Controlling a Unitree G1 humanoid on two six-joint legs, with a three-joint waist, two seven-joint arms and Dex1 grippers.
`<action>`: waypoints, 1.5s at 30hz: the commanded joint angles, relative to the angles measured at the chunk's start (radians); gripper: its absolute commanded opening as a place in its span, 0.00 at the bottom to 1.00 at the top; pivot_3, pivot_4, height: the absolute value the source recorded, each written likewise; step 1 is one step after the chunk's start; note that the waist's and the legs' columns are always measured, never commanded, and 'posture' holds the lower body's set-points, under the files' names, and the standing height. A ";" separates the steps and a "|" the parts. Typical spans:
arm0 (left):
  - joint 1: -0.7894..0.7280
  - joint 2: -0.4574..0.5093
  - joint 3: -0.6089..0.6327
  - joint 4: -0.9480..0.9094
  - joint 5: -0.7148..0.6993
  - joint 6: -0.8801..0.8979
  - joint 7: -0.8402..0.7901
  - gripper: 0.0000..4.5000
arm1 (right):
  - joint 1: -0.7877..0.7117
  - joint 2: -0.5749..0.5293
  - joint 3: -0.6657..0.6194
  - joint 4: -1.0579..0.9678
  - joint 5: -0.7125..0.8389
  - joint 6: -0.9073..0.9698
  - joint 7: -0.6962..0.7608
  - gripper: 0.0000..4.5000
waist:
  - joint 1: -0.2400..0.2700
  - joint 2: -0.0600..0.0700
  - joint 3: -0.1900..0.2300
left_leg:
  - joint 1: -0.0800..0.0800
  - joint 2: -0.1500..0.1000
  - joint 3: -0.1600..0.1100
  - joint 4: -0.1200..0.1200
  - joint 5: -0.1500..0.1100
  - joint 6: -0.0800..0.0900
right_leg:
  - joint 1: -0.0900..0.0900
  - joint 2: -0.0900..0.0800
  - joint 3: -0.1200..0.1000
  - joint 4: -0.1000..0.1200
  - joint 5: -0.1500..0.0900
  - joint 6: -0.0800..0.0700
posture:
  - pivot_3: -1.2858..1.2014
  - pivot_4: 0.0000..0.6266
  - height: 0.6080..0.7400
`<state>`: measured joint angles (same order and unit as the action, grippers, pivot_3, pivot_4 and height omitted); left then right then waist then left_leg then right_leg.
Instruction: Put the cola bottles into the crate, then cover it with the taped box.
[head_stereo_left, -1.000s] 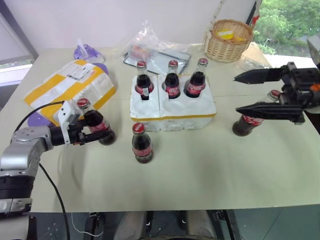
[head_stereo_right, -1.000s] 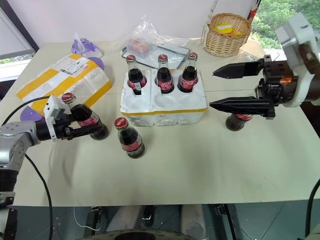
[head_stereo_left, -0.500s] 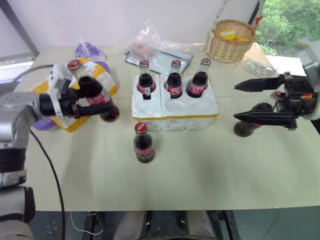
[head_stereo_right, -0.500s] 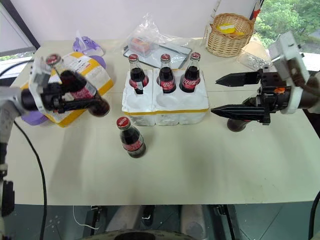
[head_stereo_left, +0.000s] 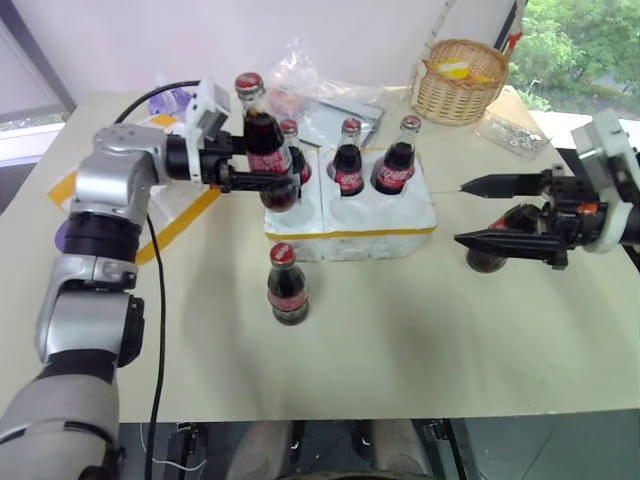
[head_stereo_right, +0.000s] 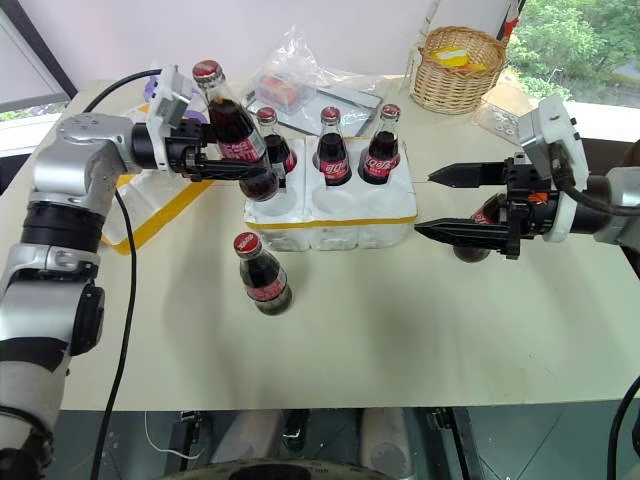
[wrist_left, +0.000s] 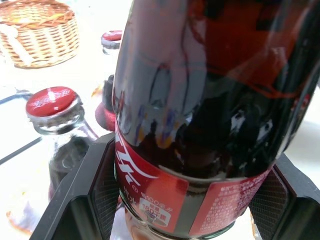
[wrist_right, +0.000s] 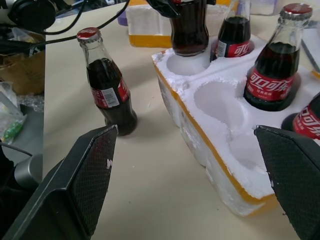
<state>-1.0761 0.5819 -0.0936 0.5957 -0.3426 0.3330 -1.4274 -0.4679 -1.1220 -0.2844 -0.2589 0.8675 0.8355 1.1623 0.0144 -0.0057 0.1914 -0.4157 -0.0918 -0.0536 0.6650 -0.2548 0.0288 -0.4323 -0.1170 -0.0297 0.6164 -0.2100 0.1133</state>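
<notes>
My left gripper (head_stereo_left: 281, 177) is shut on a cola bottle (head_stereo_left: 262, 137), which hangs slightly tilted just above the front left slot of the crate (head_stereo_left: 350, 226). The crate is a low white foam tray with a yellow band. Three cola bottles stand in its back row, among them the middle one (head_stereo_left: 347, 168) and the right one (head_stereo_left: 397, 165). Another bottle (head_stereo_left: 287, 287) stands on the table in front of the crate. My right gripper (head_stereo_left: 460, 213) is open at the crate's right, with a bottle (head_stereo_left: 487, 260) just behind its lower finger. The taped box (head_stereo_right: 145, 212) lies at the left, partly behind my left arm.
A wicker basket (head_stereo_left: 458, 80) stands at the back right, and a clear plastic bag on a tray (head_stereo_left: 312, 96) lies behind the crate. Purple items (head_stereo_left: 172, 101) sit at the back left. The crate's front slots (wrist_right: 218, 102) hold nothing.
My left arm has lifted its bottle from the table beside the taped box, up and to the right, over the crate. The right gripper has sunk a little and stays open.
</notes>
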 joint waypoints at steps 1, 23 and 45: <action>-0.030 -0.030 0.006 -0.013 0.000 -0.029 -0.021 0.62 | -0.003 0.001 -0.048 -0.036 0.024 0.004 -0.018 1.00 | 0.000 0.000 0.000 | -0.001 0.000 0.000 0.001 0.000 0.000 | 0.000 0.000 0.000 0.000 0.000 0.000 | 0.52 0.24 1.00; 0.087 -0.096 -0.026 0.083 0.121 -0.198 0.027 0.91 | -0.086 0.006 -0.005 -0.006 0.014 -0.007 -0.035 1.00 | -0.001 0.000 0.000 | -0.009 0.000 0.000 0.003 0.001 -0.001 | -0.008 0.000 0.000 0.002 0.002 0.001 | 0.52 0.24 1.00; 0.416 0.345 0.218 -0.544 -0.240 0.285 -0.156 1.00 | -0.200 0.252 0.330 -0.063 -0.146 -0.081 -0.083 1.00 | -0.011 0.000 -0.001 | -0.009 -0.001 0.000 0.002 0.004 -0.006 | -0.010 0.000 0.001 0.005 0.002 0.001 | 0.52 0.24 1.00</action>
<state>-0.6881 0.8779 0.1273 0.1398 -0.5572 0.6198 -1.5189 -0.6848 -0.8779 0.0161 -0.2611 0.7546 0.8037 1.0535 0.0031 -0.0052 0.1905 -0.4244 -0.0923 -0.0540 0.6671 -0.2511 0.0228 -0.4424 -0.1166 -0.0287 0.6213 -0.2082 0.1139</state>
